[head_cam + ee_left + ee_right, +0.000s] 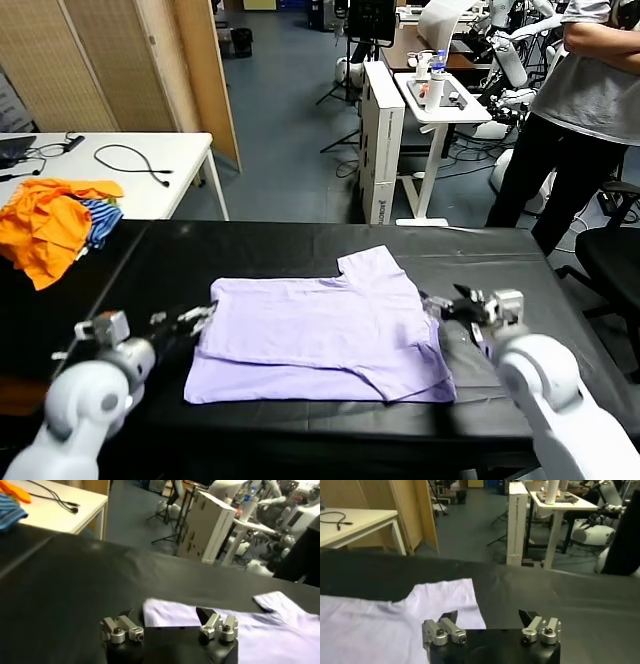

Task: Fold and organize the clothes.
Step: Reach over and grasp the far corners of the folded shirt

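The pale lavender T-shirt (325, 335) lies flat on the black table (180, 260), partly folded, one short sleeve sticking out at the far right. My left gripper (190, 320) is open and empty just off the shirt's left edge. In the left wrist view the gripper (167, 616) points at the shirt's edge (260, 630). My right gripper (445, 305) is open and empty at the shirt's right edge, beside the sleeve. In the right wrist view this gripper (487, 615) hovers near the sleeve's corner (420, 615).
Orange garments (45, 225) and a blue-striped cloth (100, 220) lie at the table's far left. A white table (150, 160) with cables stands behind. A person (580, 100) stands at the far right, by a black chair (610, 260). White cabinet and stand (400, 120) beyond.
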